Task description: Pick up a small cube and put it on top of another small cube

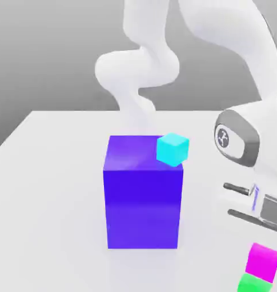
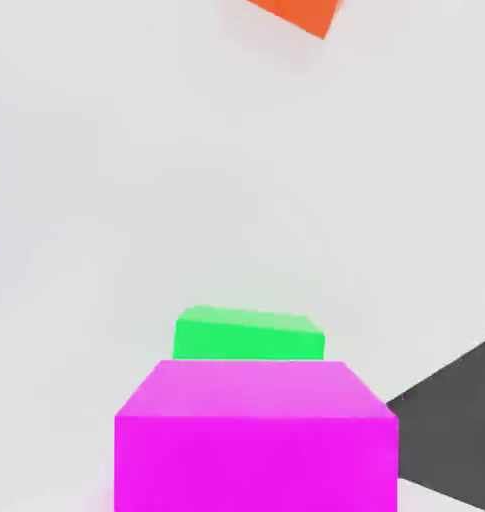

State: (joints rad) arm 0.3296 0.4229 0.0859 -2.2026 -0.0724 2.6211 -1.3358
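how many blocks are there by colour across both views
magenta cube: 1
green cube: 1
cyan cube: 1
orange cube: 1
tall purple-blue block: 1
total: 5

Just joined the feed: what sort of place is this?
A simulated tabletop test scene, it seems: a plain white table against a blank grey backdrop, bearing flat-coloured blocks, such as the tall purple-blue block, cyan cube, magenta cube and green cube.
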